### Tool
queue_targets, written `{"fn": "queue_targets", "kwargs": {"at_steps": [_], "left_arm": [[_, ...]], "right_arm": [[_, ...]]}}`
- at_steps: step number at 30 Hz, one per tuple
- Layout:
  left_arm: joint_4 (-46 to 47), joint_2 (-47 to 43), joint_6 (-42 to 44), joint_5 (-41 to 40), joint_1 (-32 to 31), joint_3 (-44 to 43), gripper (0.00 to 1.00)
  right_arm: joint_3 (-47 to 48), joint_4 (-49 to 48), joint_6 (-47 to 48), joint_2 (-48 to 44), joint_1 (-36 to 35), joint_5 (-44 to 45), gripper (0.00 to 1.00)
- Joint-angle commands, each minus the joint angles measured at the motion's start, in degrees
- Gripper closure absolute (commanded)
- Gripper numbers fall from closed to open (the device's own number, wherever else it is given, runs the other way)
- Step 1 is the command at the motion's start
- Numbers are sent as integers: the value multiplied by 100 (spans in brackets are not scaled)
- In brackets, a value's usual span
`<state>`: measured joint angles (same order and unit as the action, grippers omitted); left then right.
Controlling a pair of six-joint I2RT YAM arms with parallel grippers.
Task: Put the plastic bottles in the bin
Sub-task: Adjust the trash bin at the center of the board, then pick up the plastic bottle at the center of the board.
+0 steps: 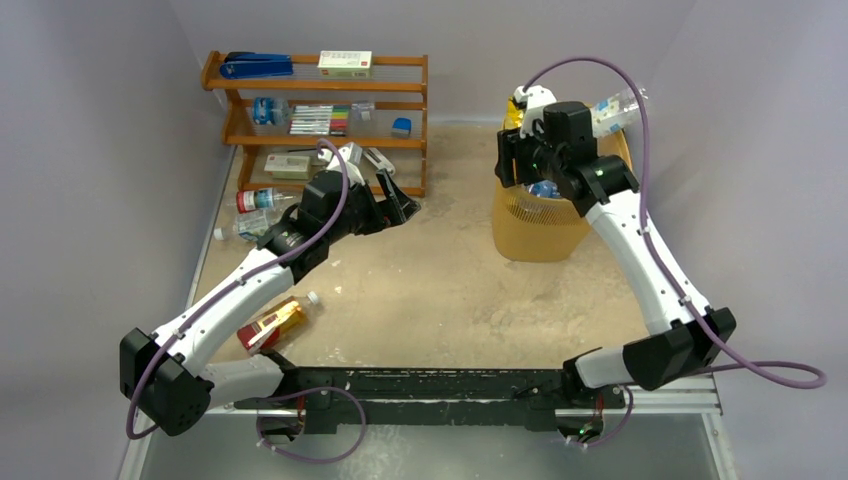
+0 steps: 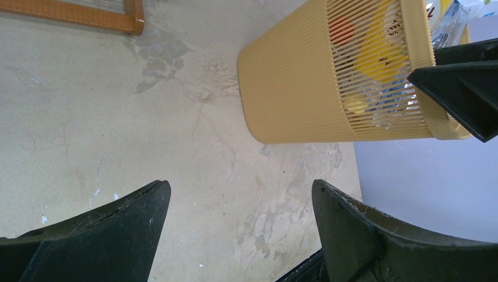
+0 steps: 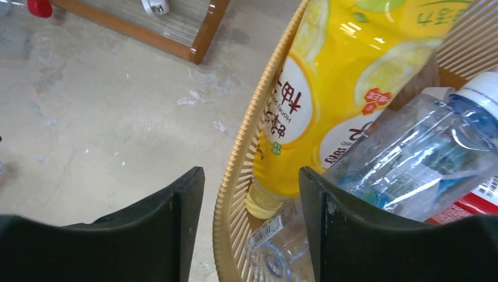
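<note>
While the left tool (image 2: 239, 187) and right tool (image 3: 251, 175) stand spread and empty, we judge the bottles (image 1: 280, 320) light, slick, crushable: pinch mid-body.

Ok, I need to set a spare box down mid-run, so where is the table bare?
Widest bare patch: mid-table, bordered by the left arm, the bin and the near rail. A smaller gap lies at the back between the shelf rack and the bin. The left side is crowded: clear bottles by the rack, an amber bottle beside the left arm.
</note>
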<state>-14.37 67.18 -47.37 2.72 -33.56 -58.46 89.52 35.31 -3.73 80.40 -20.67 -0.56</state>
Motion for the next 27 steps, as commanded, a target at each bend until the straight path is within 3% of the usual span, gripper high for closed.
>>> {"fn": "queue_targets", "kwargs": {"at_steps": [1,6,10,12,21,27], "left_arm": [[214,-65,19,7,-36,-120,9],[-201,-29,168,-237,-31,-410,9],[-1033,2,439,-1028,45,-902,9],[-1460,54,414,-1426,235,-1118,9],[-1920,432,539,-1440,1715,-1281,9],[-2208,824,-105,-1818,2353,-1233,9]], "right_arm": [[397,-131,-79,-363,20,171,33],[905,295,-211,-445,19,494,15],[1207,472,-298,-614,21,486,1],[1300,477,-344,-768,19,345,0],[1010,-3,-577,-1288,19,-1358,0],[564,-306,-620,-1422,19,-1904,0]]}}
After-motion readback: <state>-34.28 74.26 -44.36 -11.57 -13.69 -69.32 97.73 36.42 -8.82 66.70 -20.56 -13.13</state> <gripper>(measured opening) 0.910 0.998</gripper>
